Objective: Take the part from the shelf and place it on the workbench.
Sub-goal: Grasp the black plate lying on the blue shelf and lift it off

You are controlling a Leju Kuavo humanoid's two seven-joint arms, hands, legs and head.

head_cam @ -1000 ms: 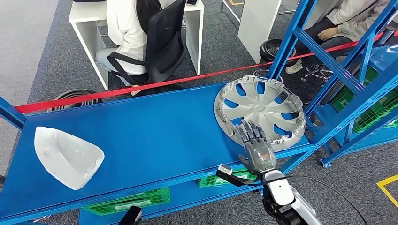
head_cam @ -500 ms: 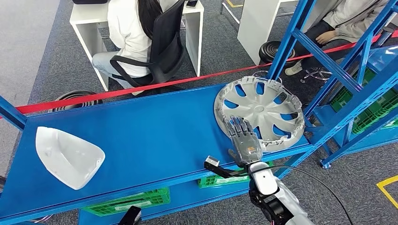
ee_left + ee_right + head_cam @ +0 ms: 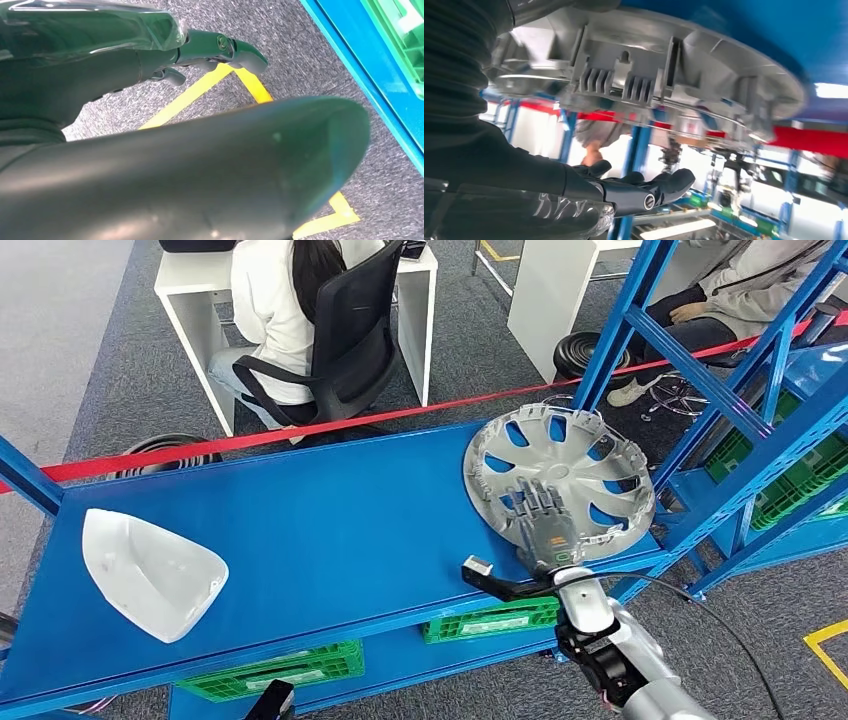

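From the head camera I see a silver wheel cover (image 3: 558, 476) lying on the right end of a blue shelf (image 3: 330, 520), its rim near the shelf's front edge. My right hand (image 3: 545, 522) reaches over the cover's near part, fingers spread and extended, gripping nothing (the right wrist camera shows the cover's clipped rim (image 3: 649, 80) just beside the hand (image 3: 634, 190)). A white molded part (image 3: 150, 573) lies at the shelf's left end. The left hand (image 3: 220, 50) is open and empty over the floor.
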